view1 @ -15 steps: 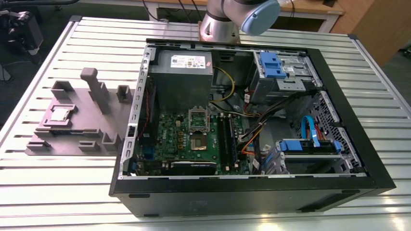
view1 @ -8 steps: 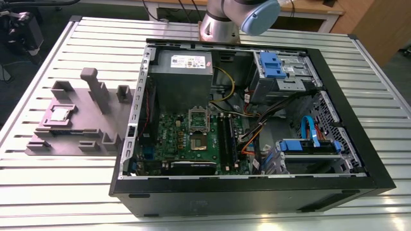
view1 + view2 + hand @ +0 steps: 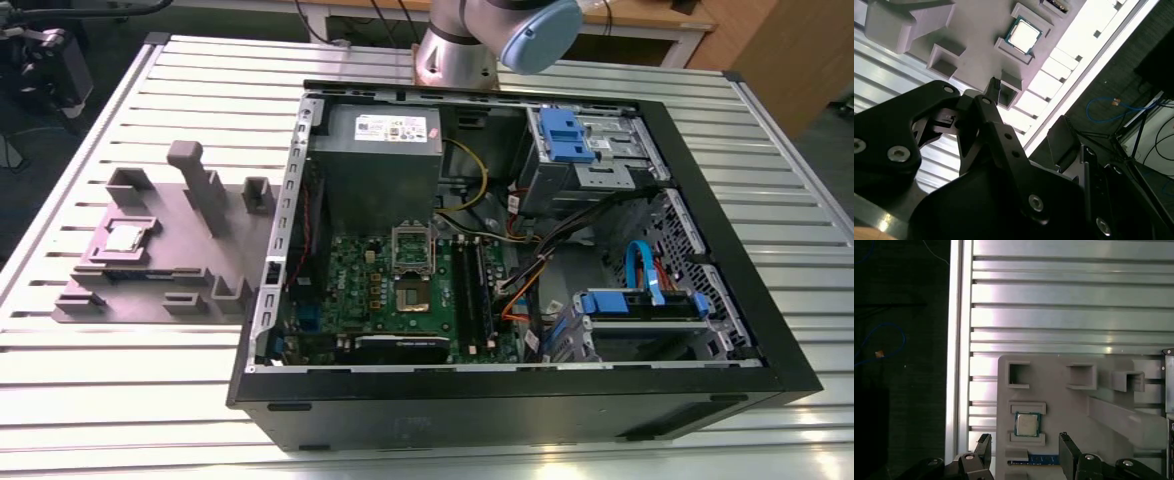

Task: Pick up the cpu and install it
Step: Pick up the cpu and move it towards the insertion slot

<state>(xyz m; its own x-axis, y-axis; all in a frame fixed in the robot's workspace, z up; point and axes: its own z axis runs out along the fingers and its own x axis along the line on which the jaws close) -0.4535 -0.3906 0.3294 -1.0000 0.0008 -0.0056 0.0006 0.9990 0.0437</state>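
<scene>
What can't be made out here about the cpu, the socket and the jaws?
- cpu: too small in the exterior view to read its orientation.
- Socket: exterior view, too small to show pins.
- Arm: cut off by the exterior view's top edge.
- Gripper: first wrist view's edge cuts off the jaws' bases; height above cpu unclear.

silver cpu [image 3: 1027, 424], grey fixture [image 3: 1054, 375] — black case [image 3: 507, 405]
</scene>
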